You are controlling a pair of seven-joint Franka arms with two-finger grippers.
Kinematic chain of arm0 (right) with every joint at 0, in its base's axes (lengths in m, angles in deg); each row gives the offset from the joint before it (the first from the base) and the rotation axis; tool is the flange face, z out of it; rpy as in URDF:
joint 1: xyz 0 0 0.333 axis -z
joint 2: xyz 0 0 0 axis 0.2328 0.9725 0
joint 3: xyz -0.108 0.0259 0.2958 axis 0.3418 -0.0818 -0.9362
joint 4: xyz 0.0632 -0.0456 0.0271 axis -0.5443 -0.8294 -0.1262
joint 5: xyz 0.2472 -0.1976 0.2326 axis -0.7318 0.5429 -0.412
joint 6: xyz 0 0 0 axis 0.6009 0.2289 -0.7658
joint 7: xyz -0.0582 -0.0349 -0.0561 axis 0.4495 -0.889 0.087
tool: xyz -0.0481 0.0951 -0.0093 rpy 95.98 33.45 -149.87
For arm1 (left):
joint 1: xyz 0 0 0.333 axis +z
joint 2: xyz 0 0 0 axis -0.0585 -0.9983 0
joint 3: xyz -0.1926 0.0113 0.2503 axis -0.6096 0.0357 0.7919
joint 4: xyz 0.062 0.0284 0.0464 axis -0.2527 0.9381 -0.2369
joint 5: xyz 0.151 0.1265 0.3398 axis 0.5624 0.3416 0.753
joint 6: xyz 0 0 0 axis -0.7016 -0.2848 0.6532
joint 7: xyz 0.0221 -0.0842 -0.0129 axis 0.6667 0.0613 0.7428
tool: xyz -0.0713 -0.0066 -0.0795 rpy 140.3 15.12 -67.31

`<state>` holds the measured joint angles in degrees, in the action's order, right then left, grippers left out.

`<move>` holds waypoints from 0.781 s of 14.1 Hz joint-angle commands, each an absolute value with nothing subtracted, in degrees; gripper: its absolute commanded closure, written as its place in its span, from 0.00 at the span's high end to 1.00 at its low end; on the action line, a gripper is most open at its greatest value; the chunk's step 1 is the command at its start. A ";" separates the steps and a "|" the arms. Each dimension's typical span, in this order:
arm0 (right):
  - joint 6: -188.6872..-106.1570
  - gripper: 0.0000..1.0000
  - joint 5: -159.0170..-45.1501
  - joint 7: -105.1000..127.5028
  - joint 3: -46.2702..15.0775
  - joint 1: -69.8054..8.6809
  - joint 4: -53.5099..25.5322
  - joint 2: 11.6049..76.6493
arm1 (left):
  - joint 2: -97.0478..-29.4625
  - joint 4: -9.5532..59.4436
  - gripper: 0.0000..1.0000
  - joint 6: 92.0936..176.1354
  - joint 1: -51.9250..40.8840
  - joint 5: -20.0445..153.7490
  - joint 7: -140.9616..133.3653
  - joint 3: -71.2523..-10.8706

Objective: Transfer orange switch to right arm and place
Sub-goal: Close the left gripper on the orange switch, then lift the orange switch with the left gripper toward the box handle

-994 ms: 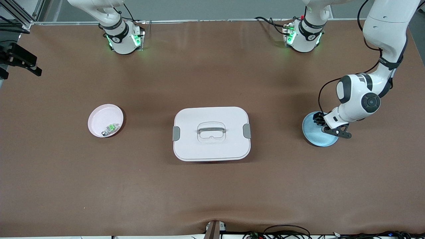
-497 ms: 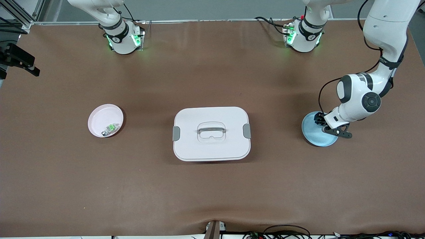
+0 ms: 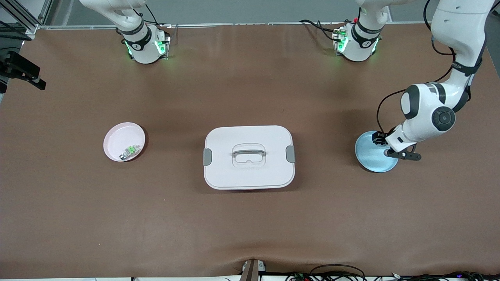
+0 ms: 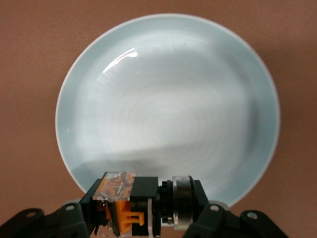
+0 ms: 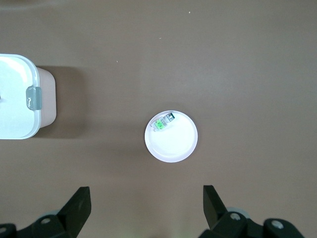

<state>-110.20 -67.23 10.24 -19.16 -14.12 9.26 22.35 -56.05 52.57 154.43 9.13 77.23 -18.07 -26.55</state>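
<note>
Brown matting covers the table. The orange switch is clamped crosswise between the fingers of the left gripper, over the blue plate at the left arm's end of the table, with its round black-and-silver end projecting to one side. Risk: only a narrow band of the body appears to be gripped, so a fast swing toward the handover could rotate or drop the part. The white lidded box sits at table centre; the pink plate at its 9 o'clock holds a green-and-silver part. The right gripper waits high over that plate, fingers spread wide and empty.
</note>
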 commanded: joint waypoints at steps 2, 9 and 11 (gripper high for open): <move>-109.94 1.00 -67.17 9.86 -19.55 -13.29 10.33 22.68 | -52.66 46.02 0.36 139.78 9.06 76.20 -4.23 -29.85; -109.94 1.00 -67.17 9.86 -19.64 -13.29 10.33 22.68 | -50.03 30.73 0.36 122.53 9.15 66.55 21.01 -35.30; -109.94 1.00 -67.17 9.86 -19.64 -13.29 10.33 22.77 | -48.72 26.41 0.35 119.00 8.72 61.54 26.81 -35.57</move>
